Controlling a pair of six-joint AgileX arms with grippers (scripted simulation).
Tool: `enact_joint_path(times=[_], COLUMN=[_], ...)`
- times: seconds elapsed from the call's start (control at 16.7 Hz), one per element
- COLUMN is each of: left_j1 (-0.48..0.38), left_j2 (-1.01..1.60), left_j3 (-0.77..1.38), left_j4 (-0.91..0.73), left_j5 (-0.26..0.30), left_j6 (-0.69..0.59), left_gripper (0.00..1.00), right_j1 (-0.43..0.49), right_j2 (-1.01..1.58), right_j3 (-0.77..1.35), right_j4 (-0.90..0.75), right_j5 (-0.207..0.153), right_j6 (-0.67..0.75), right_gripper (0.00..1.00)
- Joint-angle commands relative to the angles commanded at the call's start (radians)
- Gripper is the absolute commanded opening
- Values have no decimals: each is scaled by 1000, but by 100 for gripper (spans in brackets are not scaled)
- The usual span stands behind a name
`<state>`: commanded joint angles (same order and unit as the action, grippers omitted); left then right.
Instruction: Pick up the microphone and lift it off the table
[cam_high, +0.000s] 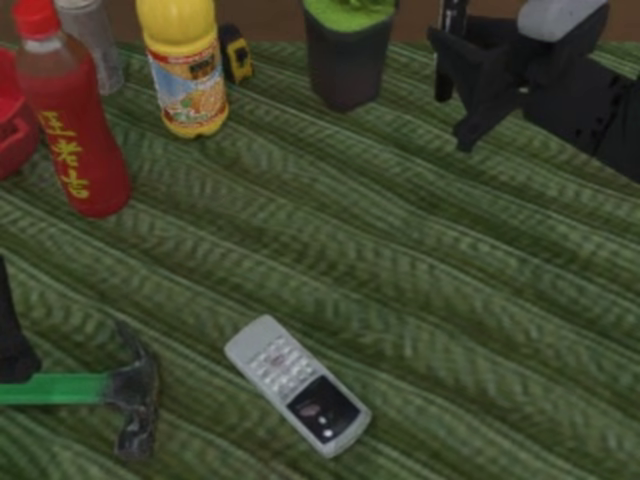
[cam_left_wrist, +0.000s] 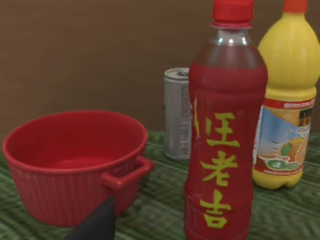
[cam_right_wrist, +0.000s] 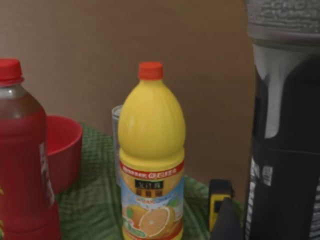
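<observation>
Top view: right claw (cam_high: 452, 70) at upper right holds the microphone (cam_high: 560, 18) clamped, clear above the counter (cam_high: 420, 300), apparently lifted; left arm parked lower left.

Pretty even, soft lighting all over, nothing dark. Only faint shadows under the phone (cam_high: 297, 384) and hammer (cam_high: 95, 389). Everything looks a bit blurry, no glare.

The wide table (cam_high: 420, 300), draped in green wavy-ribbed cloth, carries a green-handled hammer (cam_high: 95, 388). Just beside the hammer's head lies a silver-white mobile phone (cam_high: 297, 385); well beyond it stand a red drink bottle (cam_high: 70, 120), a yellow juice bottle (cam_high: 185, 65) and a dark cup (cam_high: 348, 55).
</observation>
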<state>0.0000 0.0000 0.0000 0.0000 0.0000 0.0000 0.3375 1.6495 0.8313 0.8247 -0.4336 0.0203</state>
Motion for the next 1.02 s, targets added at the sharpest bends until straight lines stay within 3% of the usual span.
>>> enact_joint_path(times=[0.18,0.54,0.66,1.02], left_j1=[0,0,0,0], left_j2=[0,0,0,0], left_j3=[0,0,0,0], left_j4=[0,0,0,0], left_j5=[0,0,0,0], left_j6=[0,0,0,0], left_gripper=[100,100,100,100], right_j1=[36,237,282,287], right_j2=[-15,-103,-124,-126], right_j3=[-1,-6,-8,-7], right_j4=[-9,-57,-68,-70], right_j5=[35,228,271,277], right_j6=[2,13,15,17], right_gripper=[0,0,0,0])
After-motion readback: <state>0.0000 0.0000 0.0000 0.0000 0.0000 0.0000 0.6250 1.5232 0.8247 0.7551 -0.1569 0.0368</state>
